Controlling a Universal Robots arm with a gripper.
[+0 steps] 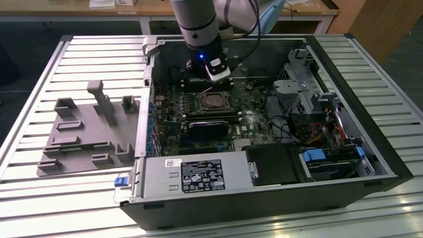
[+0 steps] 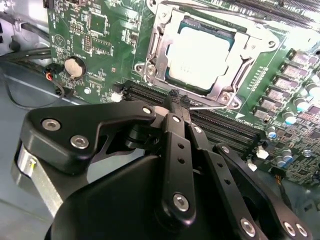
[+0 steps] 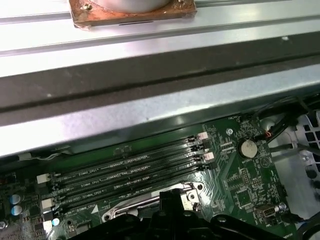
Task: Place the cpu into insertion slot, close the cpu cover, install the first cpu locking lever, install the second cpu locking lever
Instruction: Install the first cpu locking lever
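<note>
Here's the silver-grey cylindrical robot arm, hanging down from the top of the exterior view, its wrist standing close to upright with a small blue light glowing on it. The black bolted-linkage gripper is pointing downward. In the second wrist view its two slim black fingers are sitting closed together at the tips, with the linkages folding inward on both sides.

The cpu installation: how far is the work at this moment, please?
Done, it seems: the cpu sits in the insertion slot, and the cpu cover lies flat over its edges. In hand: the gripper, shut, is at the socket's edge beside the cover. Left: one locking lever lies along the cover; whether either lever is hooked, I cannot tell.
</note>
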